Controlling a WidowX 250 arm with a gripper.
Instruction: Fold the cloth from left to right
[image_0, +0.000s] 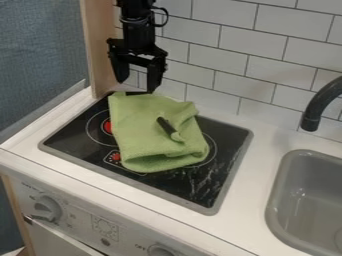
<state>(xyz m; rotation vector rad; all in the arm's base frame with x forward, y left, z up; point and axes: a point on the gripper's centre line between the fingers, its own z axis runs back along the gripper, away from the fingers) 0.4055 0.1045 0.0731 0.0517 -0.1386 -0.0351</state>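
Note:
The gripper (137, 86) hangs open over the back left of the stove, its two fingers apart, just above the back left edge of the cloth. Nothing shows between the fingers. The green cloth (150, 142) lies rumpled across the middle of the black stove top, with a raised fold at its right back corner. On top of the cloth rests a small utensil (167, 126) with a dark part and a green end.
The cloth lies on the black stove top (230, 145), which has red burner marks at left. To the right are a grey sink (304, 185) and a black faucet (316, 110). A wooden post (100, 45) and tiled wall (220, 60) stand behind.

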